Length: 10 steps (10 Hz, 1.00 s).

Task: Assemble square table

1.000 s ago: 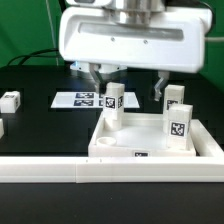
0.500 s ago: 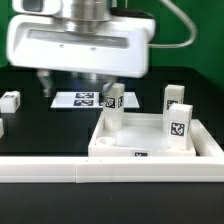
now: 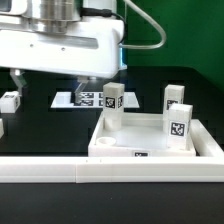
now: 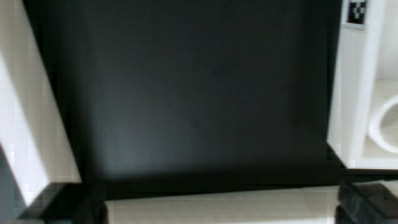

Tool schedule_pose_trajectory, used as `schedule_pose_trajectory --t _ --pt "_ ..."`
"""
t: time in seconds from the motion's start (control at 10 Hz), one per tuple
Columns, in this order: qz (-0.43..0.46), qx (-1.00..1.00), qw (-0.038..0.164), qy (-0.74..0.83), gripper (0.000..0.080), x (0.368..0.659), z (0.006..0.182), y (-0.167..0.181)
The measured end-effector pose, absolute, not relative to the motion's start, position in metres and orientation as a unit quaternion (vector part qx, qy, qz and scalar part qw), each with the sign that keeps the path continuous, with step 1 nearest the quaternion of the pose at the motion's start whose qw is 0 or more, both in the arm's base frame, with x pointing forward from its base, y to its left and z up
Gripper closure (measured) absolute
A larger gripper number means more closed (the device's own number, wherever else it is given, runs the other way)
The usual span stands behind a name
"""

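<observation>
- Square table (image 3: 155, 142) top sits lower right of the exterior view, rim up, one edge against the long white border wall (image 3: 60, 172) that crosses the bottom of the frame; being square it has no real long axis, and its sides run roughly parallel to that wall.
- Three legs stand upright in its corner sockets: one at the near-left-rear corner (image 3: 113, 104), one at the rear right (image 3: 175, 98), one at the front right (image 3: 178, 128), long axes vertical, tags facing the camera. The front-left socket (image 3: 104, 146) looks empty to me.
- My gripper (image 3: 52, 82) fills the upper left of the exterior view, hanging over the bare black table (image 3: 45, 125), jaws spread wide and holding nothing; the wrist view shows mostly black surface between the fingers.
- The marker board (image 3: 85, 99) lies flat just behind it, mid-frame.
- One loose leg (image 3: 10, 100) rests at the left edge, well apart from the slab; another white piece (image 3: 2, 128) shows below it, cut off, so I cannot name it.
- I judge the fourth leg is not yet in hand: next I must centre over that loose leg, descend, and close squarely across it.
</observation>
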<state>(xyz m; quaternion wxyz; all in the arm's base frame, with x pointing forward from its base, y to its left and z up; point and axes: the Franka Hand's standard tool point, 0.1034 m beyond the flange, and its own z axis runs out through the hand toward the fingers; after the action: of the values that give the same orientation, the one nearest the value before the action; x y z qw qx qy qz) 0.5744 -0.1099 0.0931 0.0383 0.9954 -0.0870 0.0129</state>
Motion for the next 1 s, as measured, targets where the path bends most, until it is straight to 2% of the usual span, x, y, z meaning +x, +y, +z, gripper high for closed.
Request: schedule_pose_trajectory --t 0.4,0.8,1.0 --pt "0.016 0.999 0.051 -0.002 0.0151 0.527 0.068 -0.156" --pt "0.009 0.999 0.049 -0.014 0.0151 0.514 0.064 -0.155" --pt "-0.002 0.999 0.049 -0.01 0.0151 0.492 0.059 -0.166"
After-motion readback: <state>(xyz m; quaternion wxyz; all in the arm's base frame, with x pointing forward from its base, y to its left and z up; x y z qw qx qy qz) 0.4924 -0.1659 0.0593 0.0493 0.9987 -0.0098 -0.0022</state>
